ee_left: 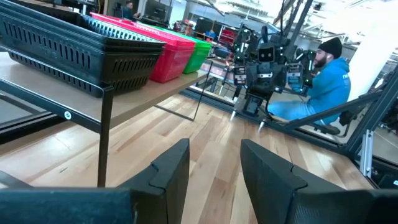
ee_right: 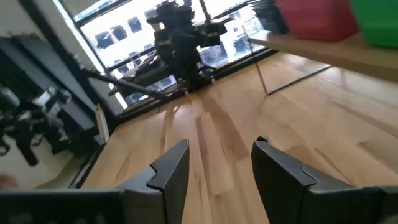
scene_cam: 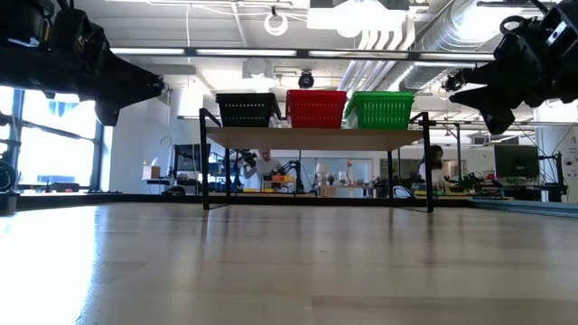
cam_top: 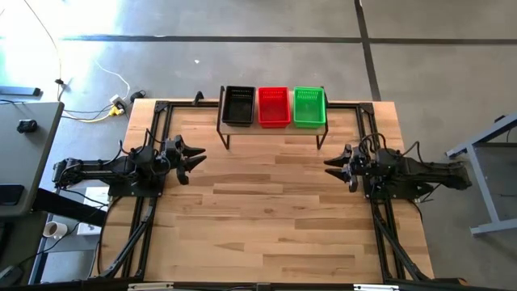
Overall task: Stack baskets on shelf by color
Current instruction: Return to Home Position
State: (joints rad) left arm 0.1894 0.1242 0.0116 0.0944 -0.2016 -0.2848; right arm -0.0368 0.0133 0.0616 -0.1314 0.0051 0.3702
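On the shelf [cam_top: 273,129] at the table's far edge stand three baskets side by side on its wood top: black [cam_top: 238,105], red [cam_top: 273,107] and green [cam_top: 309,107]. Each looks like a stack in the low view: black [scene_cam: 247,109], red [scene_cam: 316,108], green [scene_cam: 381,109]. My left gripper [cam_top: 196,156] hovers open at the table's left side, pointing level toward the middle. My right gripper [cam_top: 331,164] hovers open at the right side, facing it. Nothing is between either pair of fingers [ee_left: 214,174] [ee_right: 217,168].
The shelf's black legs [scene_cam: 206,171] stand on the wooden tabletop [cam_top: 266,218]. Black frame rails [cam_top: 153,121] run along the table's left and right edges. A person in a blue top [ee_left: 326,81] sits beyond the table's right side.
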